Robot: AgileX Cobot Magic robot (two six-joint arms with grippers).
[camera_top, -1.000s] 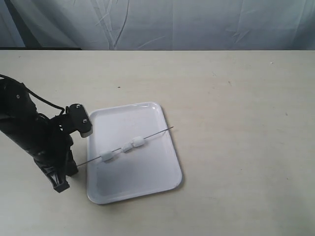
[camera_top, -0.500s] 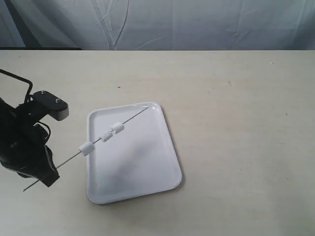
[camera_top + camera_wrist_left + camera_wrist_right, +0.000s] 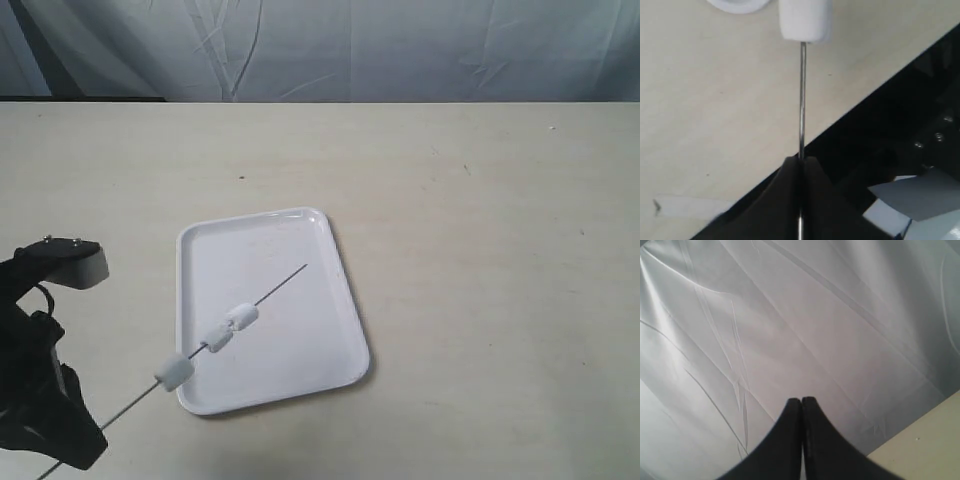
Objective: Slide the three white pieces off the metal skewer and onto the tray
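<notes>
Clamping the metal skewer [image 3: 280,287] by one end in the left end effector [image 3: 801,162], close to the worktop's [image 3: 480,250] near-left corner, dark fingers pinched shut on the thin grey rod. Holding it slanted, free tip pointing over the middle of the tray [image 3: 300,350]. Carrying all three white pieces [image 3: 217,337] threaded on the rod: two small, soft-looking cylinders touching each other over the tray's near-left part, and a third apart from them, just outside the tray's near-left corner.

Lying flat left of the worktop's centre, toward the near edge: a white rectangular tray with rounded corners and a low rim.

Showing only one piece and a sliver of tray rim in the left wrist view, both cut off by the frame. Cropping the gripped end of the skewer at the exterior view's lower corner. Leaving it hard to tell whether the tip is touching the tray.

Pressing the right end effector [image 3: 801,401] closed on nothing, facing pale creased cloth [image 3: 790,315], outside the exterior view's frame.
</notes>
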